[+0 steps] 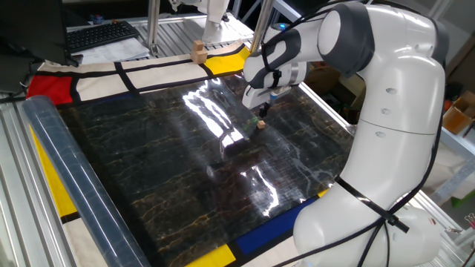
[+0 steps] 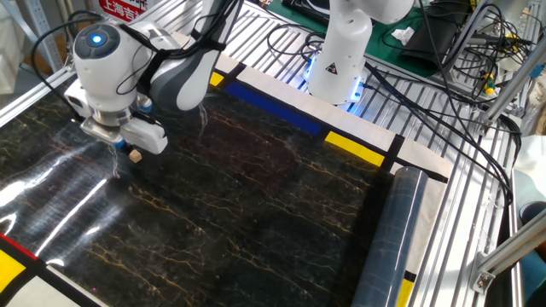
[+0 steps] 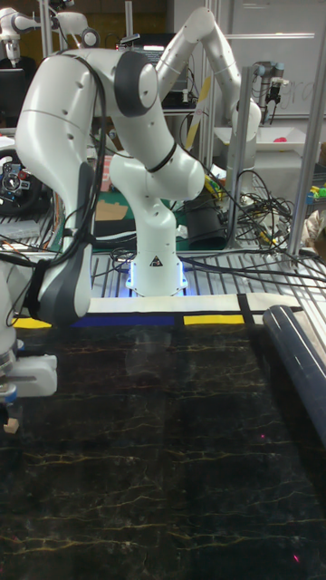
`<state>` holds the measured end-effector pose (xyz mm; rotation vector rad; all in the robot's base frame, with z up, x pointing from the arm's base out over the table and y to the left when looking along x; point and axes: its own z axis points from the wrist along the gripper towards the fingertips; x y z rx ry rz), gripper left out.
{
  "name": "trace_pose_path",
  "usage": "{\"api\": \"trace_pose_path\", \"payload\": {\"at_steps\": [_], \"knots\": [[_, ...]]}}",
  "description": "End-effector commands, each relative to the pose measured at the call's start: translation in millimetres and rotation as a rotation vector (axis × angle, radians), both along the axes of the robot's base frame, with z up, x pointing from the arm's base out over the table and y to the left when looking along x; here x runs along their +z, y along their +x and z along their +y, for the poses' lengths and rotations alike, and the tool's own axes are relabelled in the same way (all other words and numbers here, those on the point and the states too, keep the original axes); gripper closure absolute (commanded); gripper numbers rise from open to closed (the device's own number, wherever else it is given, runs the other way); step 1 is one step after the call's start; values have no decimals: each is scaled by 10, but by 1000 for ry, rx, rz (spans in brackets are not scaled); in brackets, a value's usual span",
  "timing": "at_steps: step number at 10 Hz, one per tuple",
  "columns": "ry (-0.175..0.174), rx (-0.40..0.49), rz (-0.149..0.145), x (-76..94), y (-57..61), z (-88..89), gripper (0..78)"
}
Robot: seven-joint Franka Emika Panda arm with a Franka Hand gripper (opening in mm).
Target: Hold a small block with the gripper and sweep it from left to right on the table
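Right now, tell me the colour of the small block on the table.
Light tan wood. The small block shows best in one fixed view, against the black marble-patterned table.

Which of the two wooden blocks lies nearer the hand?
The small block on the black table, just under the hand. The larger block stands far off on the white border.
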<state>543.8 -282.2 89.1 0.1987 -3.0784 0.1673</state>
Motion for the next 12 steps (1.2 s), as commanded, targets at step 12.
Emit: {"api": "trace_pose_path", "payload": {"at_steps": [12], "knots": [[83,-182,-33,-60,9,43,776]]}}
